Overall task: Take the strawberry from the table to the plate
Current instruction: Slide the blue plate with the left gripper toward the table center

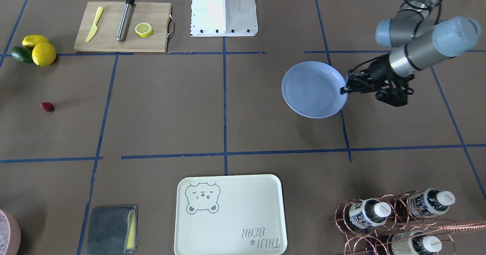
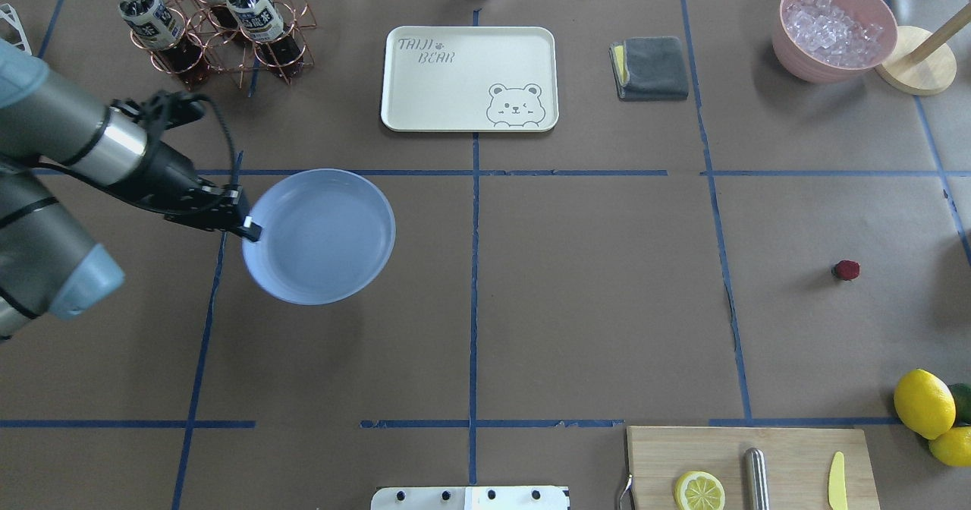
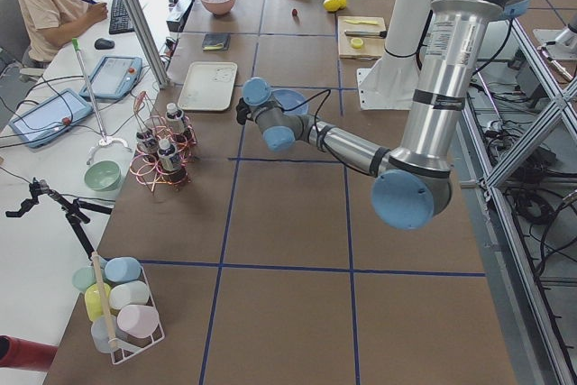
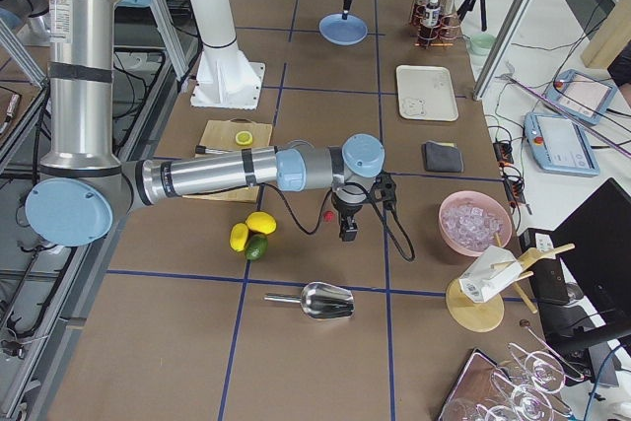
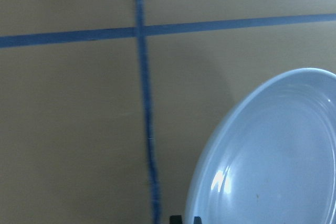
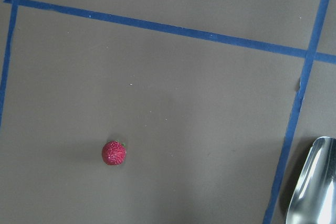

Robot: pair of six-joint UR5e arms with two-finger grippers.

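The strawberry (image 1: 47,106) (image 2: 846,270) (image 6: 114,153) lies alone on the brown paper table (image 2: 592,305), far over on my right side. In the exterior right view my right gripper (image 4: 347,234) hangs just beside the berry (image 4: 328,215); I cannot tell whether it is open or shut. The right wrist view shows no fingers. My left gripper (image 1: 343,90) (image 2: 246,225) is shut on the rim of the light-blue plate (image 1: 314,89) (image 2: 318,237) (image 5: 273,156). The plate is empty and held a little above the table, casting a shadow.
A cutting board (image 2: 751,464) with a lemon half, metal rod and yellow knife sits at the near right, lemons (image 2: 923,404) beside it. A bear tray (image 2: 470,77), grey cloth (image 2: 651,67), bottle rack (image 2: 205,24) and ice bowl (image 2: 834,28) line the far edge. A metal scoop (image 6: 312,182) lies near the strawberry.
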